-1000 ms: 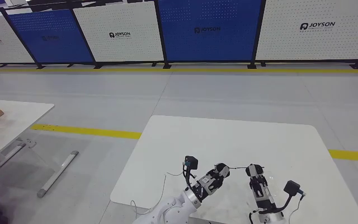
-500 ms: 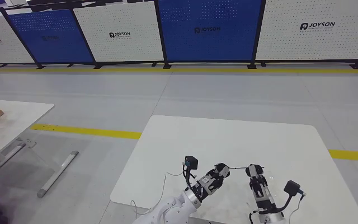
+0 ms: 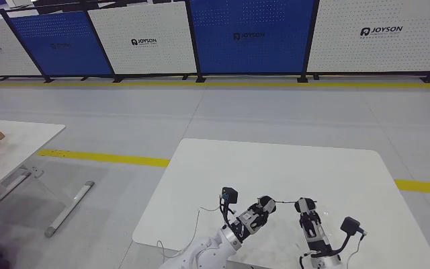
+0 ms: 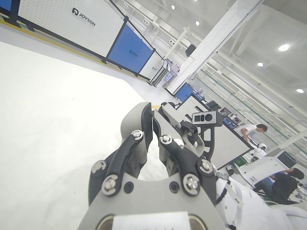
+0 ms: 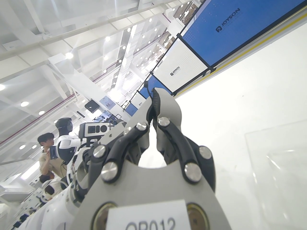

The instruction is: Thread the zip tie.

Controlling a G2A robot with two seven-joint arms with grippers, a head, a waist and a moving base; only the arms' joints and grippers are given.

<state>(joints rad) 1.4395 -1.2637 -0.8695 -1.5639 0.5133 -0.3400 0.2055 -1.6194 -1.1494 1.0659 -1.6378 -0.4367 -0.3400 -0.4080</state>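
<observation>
By the table's (image 3: 269, 161) near edge, the left gripper (image 3: 268, 201) and right gripper (image 3: 303, 202) both pinch the thin black zip tie (image 3: 285, 201), stretched between them.

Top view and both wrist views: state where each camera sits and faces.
Top view: above the arms, looking down at the white table; left gripper and right gripper show.
Left wrist view: on the left wrist, looking along its shut fingers across the table.
Right wrist view: on the right wrist, looking along its shut fingers, zip tie at the tips.
Shared: all three show the table; each wrist view shows the other arm's wrist camera.
</observation>
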